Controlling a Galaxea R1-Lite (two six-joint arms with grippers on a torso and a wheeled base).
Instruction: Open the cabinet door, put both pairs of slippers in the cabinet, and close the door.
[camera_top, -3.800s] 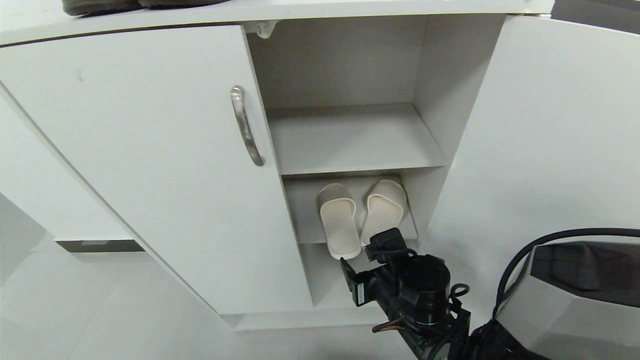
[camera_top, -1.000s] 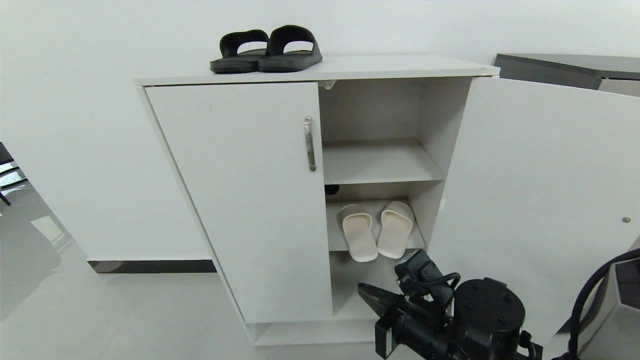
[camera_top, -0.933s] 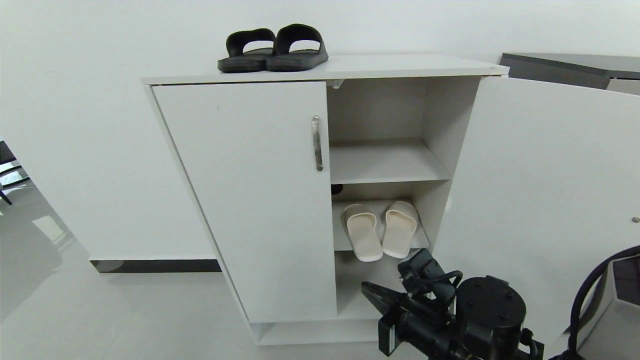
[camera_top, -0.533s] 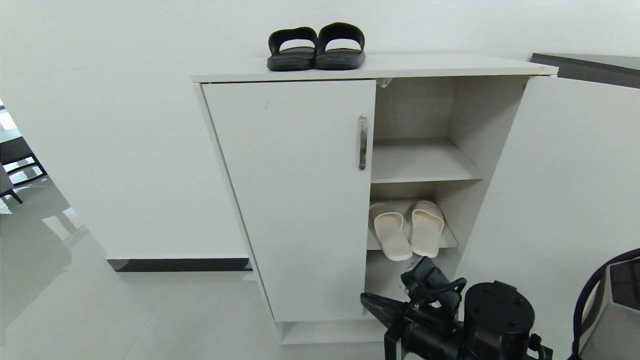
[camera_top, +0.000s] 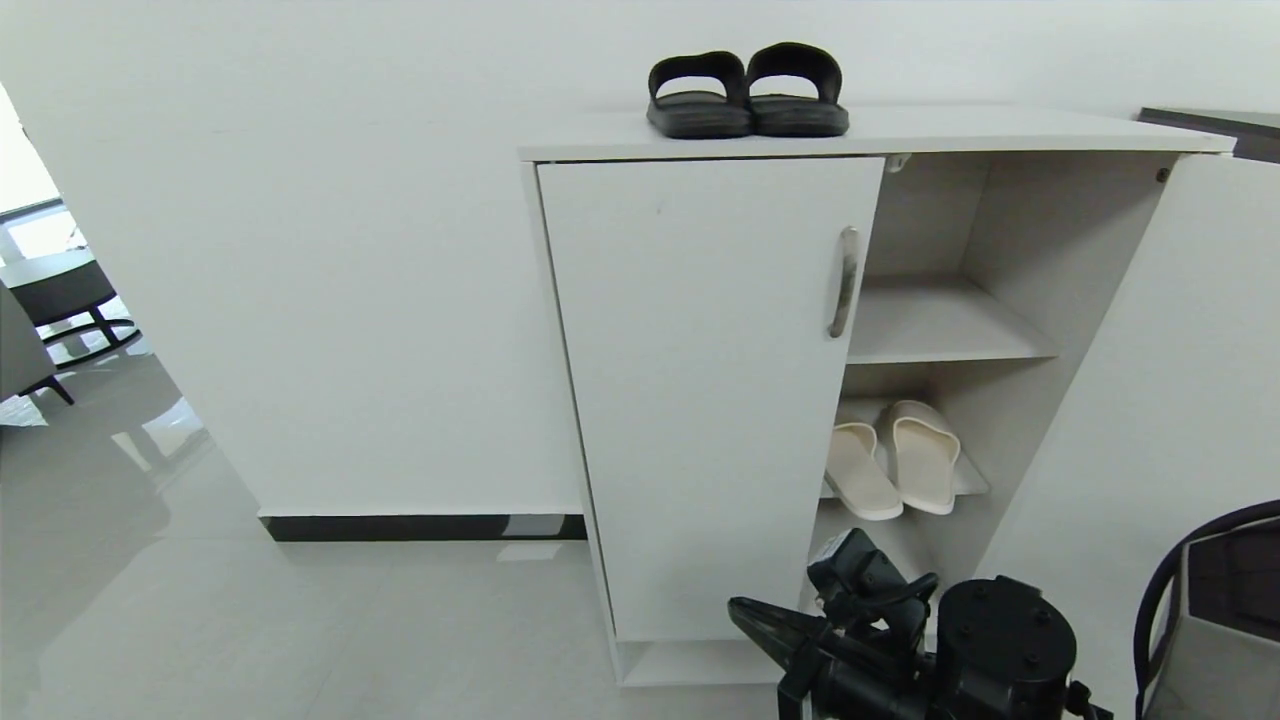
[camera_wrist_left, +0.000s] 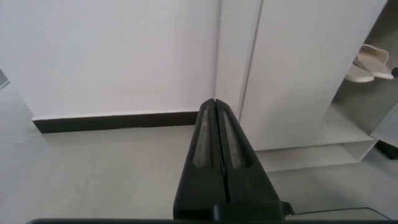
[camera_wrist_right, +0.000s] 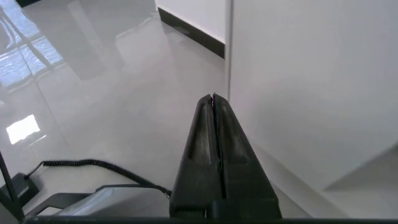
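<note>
The cabinet (camera_top: 1000, 130) stands against the wall, with its left door (camera_top: 700, 400) shut and its right door (camera_top: 1150, 400) swung wide open. The black slippers (camera_top: 748, 95) sit on the cabinet top at the front edge, above the shut door. They lie side by side and touch each other. Inside, the upper shelf (camera_top: 940, 325) is bare. The white slippers (camera_top: 892, 458) lie one shelf down, side by side at its front edge. The one nearer the shut door juts a little over that edge. A metal handle (camera_top: 846, 282) runs upright along the shut door's free edge.

From the left arm's side, the left gripper (camera_wrist_left: 214, 102) has its fingers pressed together with nothing between them. It is held low above the floor (camera_wrist_left: 93, 180) and faces the foot of the shut door, well short of it. The white slippers (camera_wrist_left: 370, 62) show past that door's edge.

The right gripper (camera_wrist_right: 213, 98) is likewise pressed together and holds nothing. It hangs over the glossy floor beside a white panel, and a black cable (camera_wrist_right: 93, 165) trails on the tiles below it.
</note>
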